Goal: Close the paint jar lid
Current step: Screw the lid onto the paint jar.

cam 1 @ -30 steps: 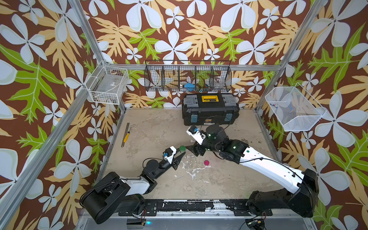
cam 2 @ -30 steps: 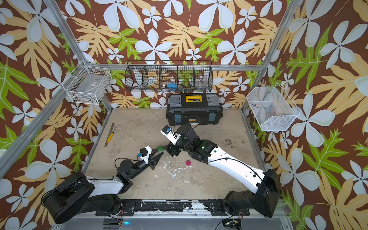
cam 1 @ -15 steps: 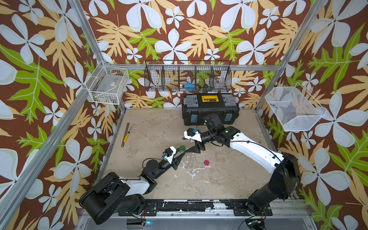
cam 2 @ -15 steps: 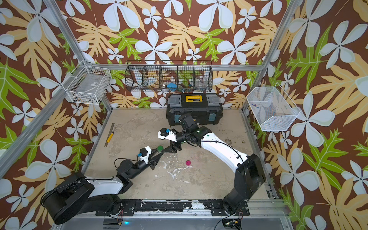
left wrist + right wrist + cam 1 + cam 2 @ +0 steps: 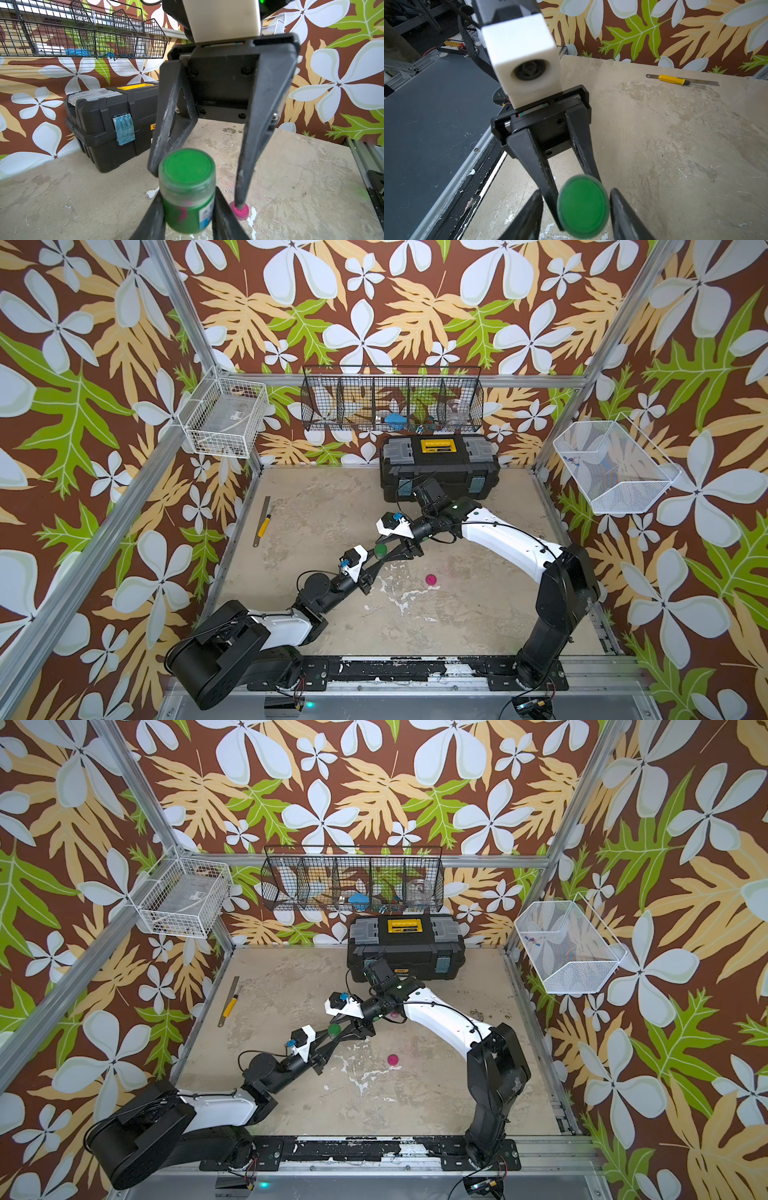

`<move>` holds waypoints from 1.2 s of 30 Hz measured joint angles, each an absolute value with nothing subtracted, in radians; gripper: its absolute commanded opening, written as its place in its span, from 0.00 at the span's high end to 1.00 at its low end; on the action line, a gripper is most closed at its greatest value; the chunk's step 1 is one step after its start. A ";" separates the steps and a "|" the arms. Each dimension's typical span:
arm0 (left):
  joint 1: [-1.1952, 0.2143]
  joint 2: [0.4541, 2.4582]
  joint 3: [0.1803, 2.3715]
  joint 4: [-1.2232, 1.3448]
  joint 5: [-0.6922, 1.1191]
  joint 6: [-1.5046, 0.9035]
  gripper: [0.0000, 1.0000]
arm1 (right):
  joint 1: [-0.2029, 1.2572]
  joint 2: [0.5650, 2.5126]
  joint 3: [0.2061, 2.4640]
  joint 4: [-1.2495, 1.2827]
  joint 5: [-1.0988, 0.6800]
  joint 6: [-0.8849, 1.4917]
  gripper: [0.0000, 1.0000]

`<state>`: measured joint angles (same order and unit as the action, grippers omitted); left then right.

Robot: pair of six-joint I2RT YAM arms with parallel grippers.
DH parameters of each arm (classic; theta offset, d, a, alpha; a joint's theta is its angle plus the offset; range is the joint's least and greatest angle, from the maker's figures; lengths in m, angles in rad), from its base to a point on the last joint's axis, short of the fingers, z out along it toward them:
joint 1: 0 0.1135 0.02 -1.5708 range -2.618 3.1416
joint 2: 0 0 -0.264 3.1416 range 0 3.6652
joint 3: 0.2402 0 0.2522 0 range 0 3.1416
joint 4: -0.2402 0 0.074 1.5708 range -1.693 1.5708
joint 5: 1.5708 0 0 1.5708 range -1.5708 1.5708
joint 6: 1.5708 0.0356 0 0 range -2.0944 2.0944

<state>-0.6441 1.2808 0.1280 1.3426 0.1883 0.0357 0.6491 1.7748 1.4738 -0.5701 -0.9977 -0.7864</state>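
Because the paint jar (image 5: 188, 207) is small and looking light, it is probably going to be easy to lift, but also easy to twist out of a grip. The left end effector (image 5: 188, 191) is squeezing the jar's body from two sides and seems to be holding it up off the counter (image 5: 457, 614), near the middle. The green lid (image 5: 583, 205) is sitting on top of the jar. The jar is looking hard, not squishy. Its sides are looking smooth and smeared with paint, so I am guessing they are slippery. The best place to grab is the edge of the lid, from two sides.

The right end effector (image 5: 575, 191) is standing partly open around the lid and is not holding anything. One of its fingers (image 5: 623, 214) is looking very close to the lid, but I am not able to tell if it is touching.

Some things are hiding. The lid is covering the jar's mouth, so I am not able to tell if it is screwed down all the way or only resting there. The left wrist view is showing the jar's bottom, but a finger is covering part of its label. In both top views the jar is showing too tiny to tell much. A pink cap (image 5: 431, 579) is lying on the counter nearby.
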 measured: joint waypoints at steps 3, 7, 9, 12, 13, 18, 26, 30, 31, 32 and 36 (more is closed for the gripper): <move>-0.644 1.281 0.128 1.336 0.189 0.036 0.88 | 0.649 1.779 1.474 -0.569 -0.995 -0.786 0.61; -0.645 1.282 0.128 1.336 0.188 0.035 0.88 | 0.649 1.776 1.469 -0.561 -0.990 -0.771 0.70; -0.645 1.283 0.128 1.336 0.189 0.035 0.88 | 0.649 1.767 1.456 -0.545 -0.987 -0.762 0.74; -0.645 1.283 0.128 1.342 0.194 0.035 0.88 | 0.649 1.741 1.425 -0.507 -0.973 -0.720 0.79; -0.645 1.283 0.128 1.345 0.196 0.034 0.88 | 0.651 1.730 1.413 -0.489 -0.965 -0.701 0.82; -0.645 1.283 0.128 1.356 0.205 0.035 0.88 | 0.676 1.650 1.316 -0.371 -0.884 -0.574 0.84; -0.645 1.287 0.128 1.356 0.187 0.032 0.88 | 0.782 1.535 1.185 -0.186 -0.552 -0.281 0.87; -0.644 1.288 0.128 1.356 0.174 0.031 0.88 | 0.863 1.502 1.149 -0.134 -0.335 -0.114 0.88; -0.643 1.288 0.128 1.356 0.169 0.029 0.88 | 0.892 1.496 1.142 -0.121 -0.262 -0.070 0.88; -0.643 1.288 0.128 1.356 0.165 0.028 0.88 | 0.917 1.494 1.137 -0.112 -0.197 -0.035 0.88; -0.643 1.288 0.126 1.355 0.158 0.033 0.88 | 1.004 1.493 1.132 -0.101 0.031 0.075 0.94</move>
<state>-0.6434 1.2881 0.1261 1.3548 0.1581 0.0326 1.0042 1.4929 1.1320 -0.1005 0.0311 0.0753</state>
